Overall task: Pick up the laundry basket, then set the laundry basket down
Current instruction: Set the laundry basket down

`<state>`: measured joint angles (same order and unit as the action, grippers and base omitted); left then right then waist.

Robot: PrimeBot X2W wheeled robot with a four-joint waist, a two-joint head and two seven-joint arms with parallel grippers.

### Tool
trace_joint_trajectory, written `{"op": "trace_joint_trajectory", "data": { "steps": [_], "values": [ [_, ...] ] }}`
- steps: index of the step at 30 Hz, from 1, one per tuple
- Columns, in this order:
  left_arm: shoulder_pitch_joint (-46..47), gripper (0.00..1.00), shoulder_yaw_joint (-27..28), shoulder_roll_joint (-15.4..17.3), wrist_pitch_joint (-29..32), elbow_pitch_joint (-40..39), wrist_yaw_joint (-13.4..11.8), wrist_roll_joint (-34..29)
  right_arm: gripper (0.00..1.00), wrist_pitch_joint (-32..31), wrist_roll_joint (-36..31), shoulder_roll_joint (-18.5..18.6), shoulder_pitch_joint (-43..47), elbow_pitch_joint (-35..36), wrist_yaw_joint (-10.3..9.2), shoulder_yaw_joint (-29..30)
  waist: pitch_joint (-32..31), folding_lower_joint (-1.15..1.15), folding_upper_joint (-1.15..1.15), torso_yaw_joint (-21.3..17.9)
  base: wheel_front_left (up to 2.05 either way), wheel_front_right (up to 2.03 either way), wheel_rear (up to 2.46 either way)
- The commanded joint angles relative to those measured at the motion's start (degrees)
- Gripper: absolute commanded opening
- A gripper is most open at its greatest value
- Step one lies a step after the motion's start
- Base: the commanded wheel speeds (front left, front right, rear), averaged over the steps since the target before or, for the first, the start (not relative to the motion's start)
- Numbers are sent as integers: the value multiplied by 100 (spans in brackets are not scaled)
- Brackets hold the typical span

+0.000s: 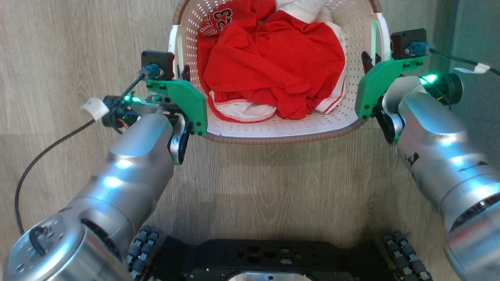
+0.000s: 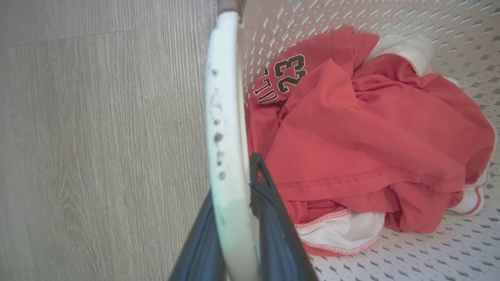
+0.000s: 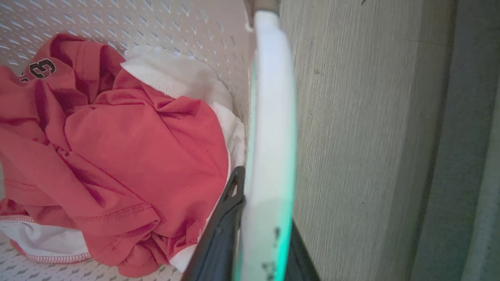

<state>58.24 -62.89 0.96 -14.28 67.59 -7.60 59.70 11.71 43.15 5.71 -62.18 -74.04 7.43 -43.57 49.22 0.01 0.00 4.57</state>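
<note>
The laundry basket (image 1: 281,128), cream-white and perforated with a brown rim, sits in front of me, holding red and white clothes (image 1: 269,62). My left gripper (image 1: 183,74) is shut on the basket's left white handle (image 2: 224,128); in the left wrist view a dark finger lies on each side of the handle, one finger (image 2: 269,218) inside the basket. My right gripper (image 1: 369,62) is shut on the right white handle (image 3: 271,136), with one finger (image 3: 222,230) on the inner side. Whether the basket rests on the floor or hangs above it, I cannot tell.
Pale wood-look floor (image 1: 78,47) surrounds the basket. A grey strip of different flooring or wall (image 1: 472,35) runs along the far right. My dark wheeled base (image 1: 269,259) lies just below the basket. Cables (image 1: 43,156) trail from both wrists.
</note>
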Motion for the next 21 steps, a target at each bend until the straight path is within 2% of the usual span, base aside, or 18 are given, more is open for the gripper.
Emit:
{"op": "trace_joint_trajectory", "data": {
  "steps": [1, 21],
  "values": [
    [90, 0, -12, 192, -65, -5, -54, -5, 0, 78, -111, 41, 88, 9, 6, 10, 33, -1, 0, 2, 0, 0, 0],
    [379, 0, 201, 192, -71, -73, -130, -324, 0, 94, -899, -72, -56, 9, 6, 707, 390, -1, 0, -35, 0, 0, 0]
  ]
}}
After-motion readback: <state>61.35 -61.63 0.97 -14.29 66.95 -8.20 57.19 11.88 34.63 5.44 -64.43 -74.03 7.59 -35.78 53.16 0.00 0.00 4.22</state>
